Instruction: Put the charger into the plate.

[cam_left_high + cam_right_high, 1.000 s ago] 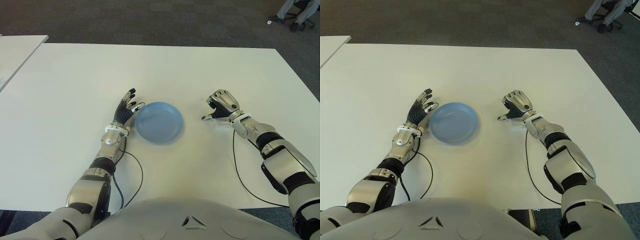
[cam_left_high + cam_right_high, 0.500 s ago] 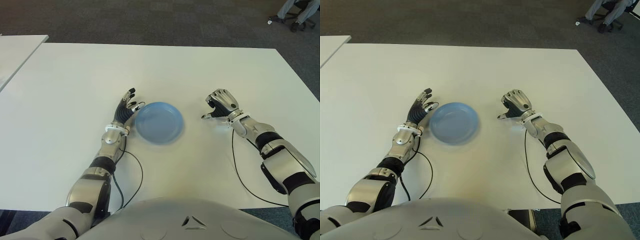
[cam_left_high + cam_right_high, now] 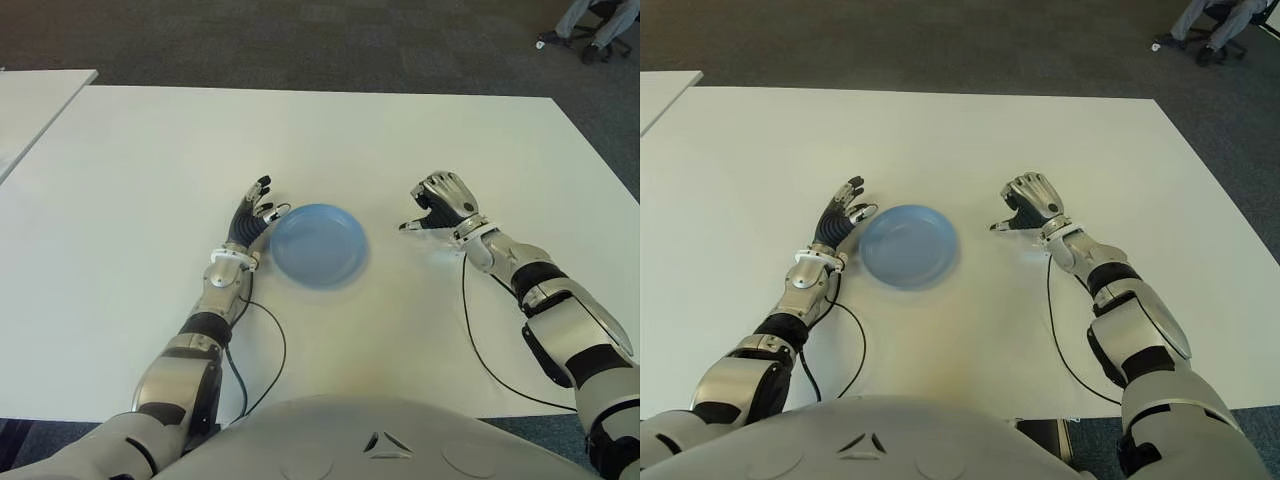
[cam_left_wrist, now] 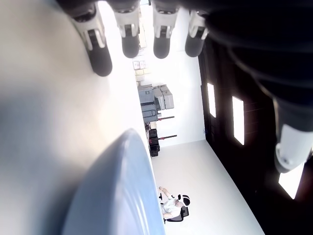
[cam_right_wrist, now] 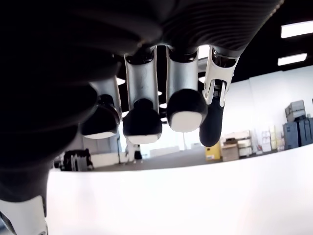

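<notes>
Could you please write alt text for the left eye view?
A blue plate sits empty on a white table, with no charger visible. The left hand lies open beside the plate's left edge; the right hand, fingers curled, hovers to its right.

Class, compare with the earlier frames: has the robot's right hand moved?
Yes. The right hand has crept slightly toward the blue plate and farther up the table; the plate itself stayed put.

I see a wide white rectangular table (image 3: 330, 140) on dark grey carpet (image 3: 300, 40); a second white table (image 3: 35, 95) stands beyond the left hand (image 3: 252, 217).
</notes>
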Controlling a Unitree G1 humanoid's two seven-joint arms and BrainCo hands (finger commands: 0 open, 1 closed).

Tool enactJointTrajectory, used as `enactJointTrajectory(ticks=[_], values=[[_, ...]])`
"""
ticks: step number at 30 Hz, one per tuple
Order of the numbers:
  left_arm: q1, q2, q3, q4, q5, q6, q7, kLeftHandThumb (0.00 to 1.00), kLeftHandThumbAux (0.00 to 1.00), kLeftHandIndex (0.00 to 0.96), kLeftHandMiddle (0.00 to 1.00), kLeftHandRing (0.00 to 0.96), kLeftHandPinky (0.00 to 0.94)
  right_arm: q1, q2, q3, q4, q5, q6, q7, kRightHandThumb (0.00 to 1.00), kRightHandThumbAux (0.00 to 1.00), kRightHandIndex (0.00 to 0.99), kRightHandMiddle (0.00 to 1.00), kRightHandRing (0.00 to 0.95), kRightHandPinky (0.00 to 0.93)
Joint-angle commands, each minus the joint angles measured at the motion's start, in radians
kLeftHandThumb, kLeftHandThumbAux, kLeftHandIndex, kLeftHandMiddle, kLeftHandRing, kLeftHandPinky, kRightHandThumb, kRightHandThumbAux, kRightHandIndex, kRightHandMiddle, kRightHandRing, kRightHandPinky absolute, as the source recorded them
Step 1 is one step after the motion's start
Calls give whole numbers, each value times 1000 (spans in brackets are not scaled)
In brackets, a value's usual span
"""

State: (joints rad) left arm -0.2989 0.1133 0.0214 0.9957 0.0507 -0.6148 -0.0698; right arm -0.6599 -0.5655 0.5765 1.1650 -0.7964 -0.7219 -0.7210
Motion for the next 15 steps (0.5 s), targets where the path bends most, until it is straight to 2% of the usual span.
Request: enactJointTrajectory(ticks=[1, 8, 15], values=[[45, -8, -11, 61, 14, 52, -3, 0, 542, 59, 67, 63, 57, 25, 5, -51, -15, 67, -31, 72, 864, 718, 849, 902, 895, 887], [42, -8, -14, 64, 19, 57, 0, 0, 540, 59, 67, 63, 58, 47, 1, -107, -49, 131, -56, 138, 887, 710, 842, 892, 882, 876], [38, -9, -15, 67, 27, 58, 7, 0, 536, 63, 70, 68, 69, 66, -8, -143, -79, 150, -68, 159, 923, 699, 849, 893, 882, 879]])
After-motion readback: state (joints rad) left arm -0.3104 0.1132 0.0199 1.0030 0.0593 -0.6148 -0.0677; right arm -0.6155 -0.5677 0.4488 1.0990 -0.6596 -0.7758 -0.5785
